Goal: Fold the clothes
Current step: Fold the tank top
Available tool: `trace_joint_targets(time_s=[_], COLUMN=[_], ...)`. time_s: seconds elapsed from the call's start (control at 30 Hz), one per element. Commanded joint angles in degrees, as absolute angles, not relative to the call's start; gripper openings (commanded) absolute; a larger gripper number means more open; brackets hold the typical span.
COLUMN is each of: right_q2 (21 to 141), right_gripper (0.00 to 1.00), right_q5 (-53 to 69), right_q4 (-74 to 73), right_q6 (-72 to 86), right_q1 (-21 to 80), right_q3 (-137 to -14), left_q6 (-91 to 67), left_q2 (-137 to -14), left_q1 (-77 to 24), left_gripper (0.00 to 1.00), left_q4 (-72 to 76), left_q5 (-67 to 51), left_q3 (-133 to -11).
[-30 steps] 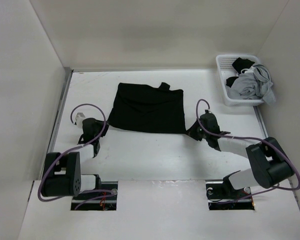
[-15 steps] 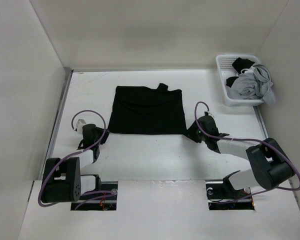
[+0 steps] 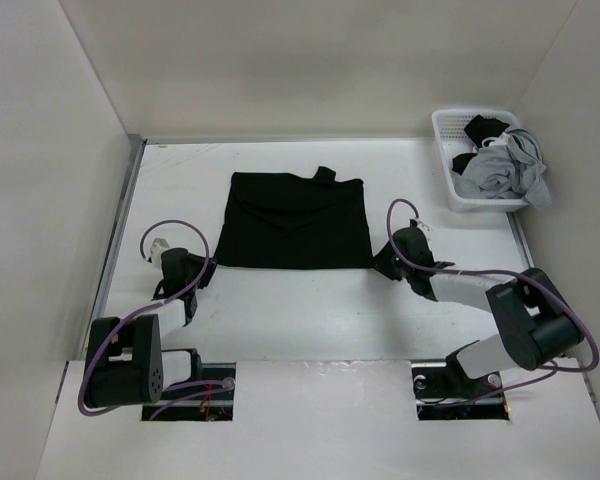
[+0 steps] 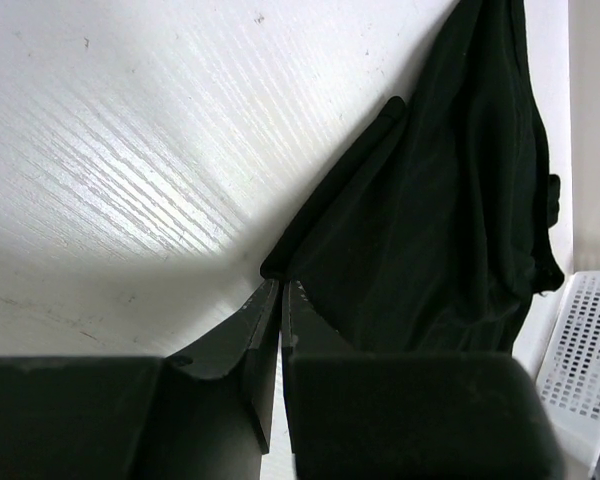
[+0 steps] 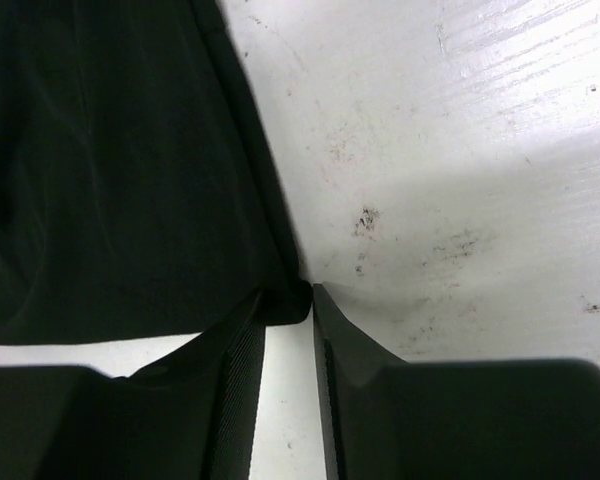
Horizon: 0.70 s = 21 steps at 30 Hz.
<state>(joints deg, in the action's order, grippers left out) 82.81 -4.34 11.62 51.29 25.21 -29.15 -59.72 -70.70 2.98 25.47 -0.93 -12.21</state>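
The clothes (image 3: 295, 220), one plain black garment with a small tab at its far edge, lie flat as a folded rectangle in the middle of the table. My left gripper (image 3: 206, 268) is at the near left corner. In the left wrist view its jaws (image 4: 280, 285) are pressed together and the clothes (image 4: 440, 220) taper to a point right in the tips. My right gripper (image 3: 378, 265) is at the near right corner. Its jaws (image 5: 288, 300) stand apart, with the corner of the clothes (image 5: 120, 180) lying between the fingertips.
A white mesh basket (image 3: 450, 185) stands at the far right corner, holding grey clothing (image 3: 500, 175) and dark pieces; its wall also shows in the left wrist view as the basket (image 4: 585, 340). White walls close in the table on the left, back and right.
My right gripper has gone from shut to open at the near right corner. My left gripper has drawn back toward me, and the near edge of the clothes now lies straighter and flatter.
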Motion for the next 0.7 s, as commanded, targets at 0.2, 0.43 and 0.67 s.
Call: trace_joint_targets(time_s=[0.2, 0.43, 0.67], right_q2=[84.7, 73.7, 45.3], right_gripper=[0.07, 0.00, 0.00], right_q5=[-6.4, -8.9, -18.7], right_q4=[10.2, 9.2, -18.3], right_q6=[51.7, 48.3, 40.4], right_q1=[25.8, 27.8, 35.6], right_q3=[-30.5, -29.4, -41.5], left_q6=[-58.7, -61.7, -65.0], left_q2=[-70.2, -64.2, -37.0], left_q1=[4.0, 3.8, 2.2], left_gripper=[0.02, 0.00, 0.00], left_q4=[27.7, 25.7, 3.0], left_q5=[-2.5, -4.1, -5.1], left_q3=[-12.4, -13.7, -29.2])
